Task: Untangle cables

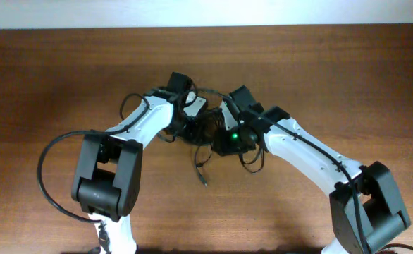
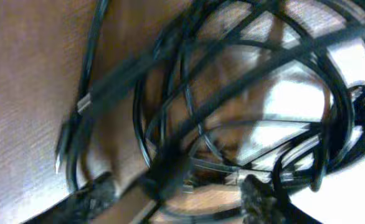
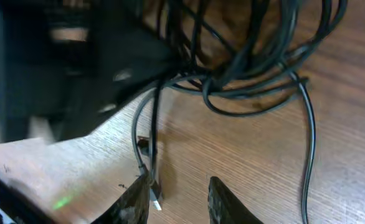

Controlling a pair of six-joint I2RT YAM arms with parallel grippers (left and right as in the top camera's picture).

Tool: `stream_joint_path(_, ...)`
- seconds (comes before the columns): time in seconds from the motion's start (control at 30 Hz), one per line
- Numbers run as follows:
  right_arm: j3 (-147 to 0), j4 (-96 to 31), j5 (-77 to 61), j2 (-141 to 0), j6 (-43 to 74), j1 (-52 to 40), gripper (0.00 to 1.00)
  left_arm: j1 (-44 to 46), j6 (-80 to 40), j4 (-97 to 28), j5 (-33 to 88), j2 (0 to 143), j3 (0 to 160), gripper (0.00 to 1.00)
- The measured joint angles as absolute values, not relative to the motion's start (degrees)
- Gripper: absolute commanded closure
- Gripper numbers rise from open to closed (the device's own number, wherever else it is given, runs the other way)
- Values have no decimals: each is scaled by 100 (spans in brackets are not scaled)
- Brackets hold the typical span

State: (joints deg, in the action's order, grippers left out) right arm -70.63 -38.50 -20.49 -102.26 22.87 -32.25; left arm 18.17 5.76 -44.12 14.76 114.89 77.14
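Cables (image 1: 205, 134): bunched in one knot at the centre of the overhead frame, on the table (image 1: 333, 63); one loose tail runs toward the lower middle.
Left gripper (image 2: 176, 198): jaws are seen well apart; loops cross between them, but nothing is clamped (as far as the blur allows).
Right gripper (image 3: 179, 202): partly open and empty; a plug end (image 3: 155, 200) lies just beside it.
Handling: the cords are judged light, soft and rather slippery.
Where to hold: a single strand near a plug should be taken, not the knot.
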Motion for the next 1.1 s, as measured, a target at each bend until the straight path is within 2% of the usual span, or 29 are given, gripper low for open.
stream_joint_path(0.17, -7019, -3649, -2047, -10226, 2335, -2773, 68, 1741, 585, -5054, 1481, 11491, 8309, 28)
stream_joint_path(0.23, -7019, -3612, -2047, -10226, 2353, -2425, 64, 1726, 580, -5181, 1479, 11476, 8315, 27)
stream_joint_path(0.33, -7017, -3647, -2047, -10226, 2373, -2053, 61, 1728, 499, -5183, 1498, 11336, 8315, 30)
stream_joint_path(0.4, -7004, -3658, -2049, -10226, 2375, -1922, 60, 1728, 392, -5188, 1647, 11150, 8315, 34)
stream_joint_path(0.63, -6864, -3662, -2069, -10226, 2377, -1909, 59, 2034, 38, -5227, 2032, 10980, 8123, 33)
stream_joint_path(0.67, -6864, -3664, -2119, -10226, 2377, -1909, 59, 2086, 34, -5212, 2032, 10980, 8058, 35)
stream_joint_path(0.73, -6864, -3664, -2241, -10226, 2379, -1909, 59, 2185, -3, -5194, 1992, 10980, 7933, 60)
stream_joint_path(0.77, -6864, -3667, -2307, -10226, 2377, -1909, 59, 2211, -8, -5085, 1848, 10980, 7776, 69)
stream_joint_path(0.83, -6860, -3675, -2386, -10226, 2377, -1909, 59, 2206, -69, -4864, 1623, 10980, 7599, 72)
stream_joint_path(0.97, -6818, -3708, -2523, -10228, 2377, -1929, 59, 2176, -69, -4515, 913, 10980, 7323, 71)
stream_joint_path(1.1, -6790, -3695, -2580, -10226, 2366, -2143, 58, 2034, -69, -3894, 611, 10980, 7323, 67)
